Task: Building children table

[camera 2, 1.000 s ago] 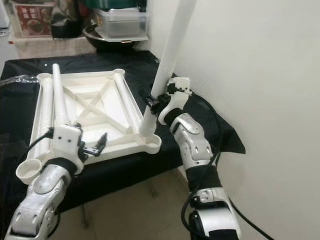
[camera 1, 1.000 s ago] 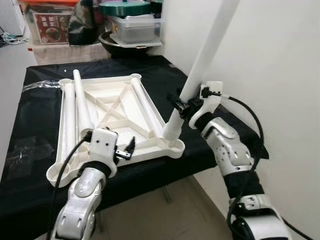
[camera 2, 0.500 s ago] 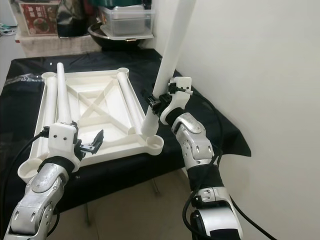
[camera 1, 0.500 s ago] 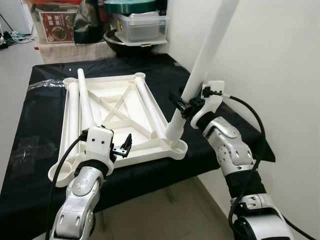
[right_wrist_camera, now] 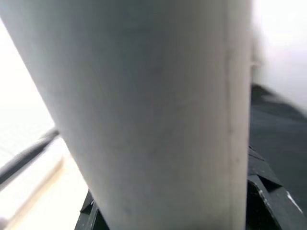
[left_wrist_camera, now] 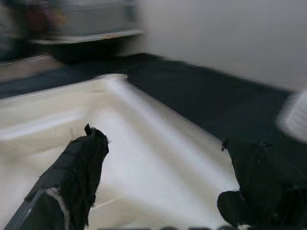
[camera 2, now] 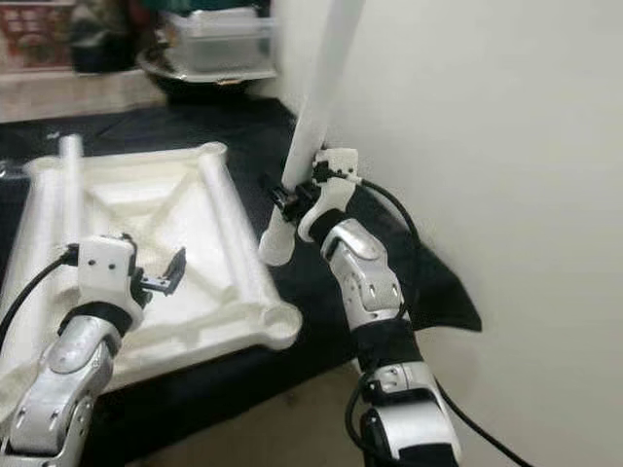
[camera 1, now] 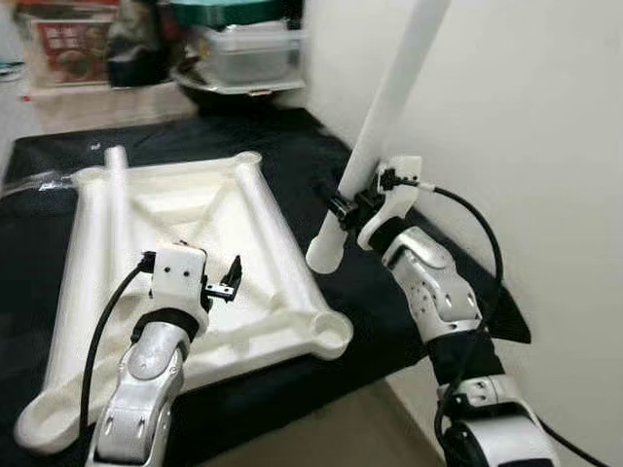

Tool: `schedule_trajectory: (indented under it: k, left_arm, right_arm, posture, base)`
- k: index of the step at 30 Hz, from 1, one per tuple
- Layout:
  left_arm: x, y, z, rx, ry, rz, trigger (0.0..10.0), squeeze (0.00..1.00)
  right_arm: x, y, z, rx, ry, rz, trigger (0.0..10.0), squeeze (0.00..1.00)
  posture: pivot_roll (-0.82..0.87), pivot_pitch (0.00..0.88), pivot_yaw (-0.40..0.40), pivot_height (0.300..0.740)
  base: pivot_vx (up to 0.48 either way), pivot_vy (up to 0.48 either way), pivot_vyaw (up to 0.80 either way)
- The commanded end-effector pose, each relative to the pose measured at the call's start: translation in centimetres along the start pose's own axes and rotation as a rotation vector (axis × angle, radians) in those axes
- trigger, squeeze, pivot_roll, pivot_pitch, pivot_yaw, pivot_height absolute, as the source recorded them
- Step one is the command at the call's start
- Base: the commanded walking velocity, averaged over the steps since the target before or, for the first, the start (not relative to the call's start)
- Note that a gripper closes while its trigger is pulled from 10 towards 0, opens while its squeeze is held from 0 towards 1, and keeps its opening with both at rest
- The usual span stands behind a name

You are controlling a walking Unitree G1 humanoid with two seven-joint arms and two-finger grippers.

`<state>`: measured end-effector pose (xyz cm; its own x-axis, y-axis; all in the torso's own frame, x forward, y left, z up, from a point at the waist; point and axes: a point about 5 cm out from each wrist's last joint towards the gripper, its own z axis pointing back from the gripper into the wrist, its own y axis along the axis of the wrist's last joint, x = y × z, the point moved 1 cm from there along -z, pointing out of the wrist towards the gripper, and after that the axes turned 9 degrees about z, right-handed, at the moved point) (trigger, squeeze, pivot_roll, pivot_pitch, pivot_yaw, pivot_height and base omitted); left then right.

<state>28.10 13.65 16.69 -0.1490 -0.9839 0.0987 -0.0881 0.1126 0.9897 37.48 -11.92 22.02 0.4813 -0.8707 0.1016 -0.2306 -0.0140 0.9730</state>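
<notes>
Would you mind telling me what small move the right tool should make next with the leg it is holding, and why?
Probably lower the white table leg toward the near corner socket of the upturned tabletop. The right tool is shut on the leg, whose bottom end hangs tilted above the black cloth, beside the tabletop and not yet in the socket. The left tool hovers open over the tabletop.

A thick white leg (right_wrist_camera: 158,110) runs slantwise across the picture, very close to the camera, with a faint seam line down its length. Beneath it the black fingers (right_wrist_camera: 268,201) of the right hand (right_wrist_camera: 168,215) press against it on both sides, one dark edge showing low beside the leg and another at the far corner. Behind lies the black-covered surface (right_wrist_camera: 278,124). On the other side a pale, blurred white frame (right_wrist_camera: 29,191) shows, bordered by a dark strip of cloth.
</notes>
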Motion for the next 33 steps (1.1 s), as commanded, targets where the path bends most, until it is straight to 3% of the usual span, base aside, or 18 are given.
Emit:
schedule_trajectory:
  k: [1, 8, 16, 33]
  left_arm:
    - [-0.52, 0.01, 0.21, 0.001, 0.014, -0.022, 10.0, 0.00]
    - [-0.11, -0.10, 0.24, -0.003, -0.010, -0.047, 10.0, 0.00]
    - [0.27, -0.19, 0.19, -0.003, -0.016, -0.045, 10.0, 0.00]
    - [0.12, -0.48, 0.23, -0.022, -0.002, -0.018, 10.0, 0.00]
  right_arm:
    - [-0.79, 0.79, -0.62, 0.033, 0.029, 0.013, 10.0, 0.00]
    - [-0.83, 0.80, -0.64, 0.032, 0.036, 0.016, 10.0, 0.00]
    - [-0.87, 0.87, -0.63, 0.033, 0.047, 0.021, 10.0, 0.00]
    - [-1.44, 0.53, -0.67, 0.019, 0.098, 0.021, 10.0, 0.00]
  posture:
    - [0.10, 0.000, -0.084, 0.740]
    - [0.10, 0.000, -0.086, 0.740]
    - [0.10, 0.000, -0.086, 0.740]
    - [0.11, 0.000, -0.088, 0.740]
  base:
    - [0.000, 0.000, 0.00]
    - [0.000, 0.000, 0.00]
    - [0.000, -0.477, 0.00]
    - [0.000, 0.000, 0.00]
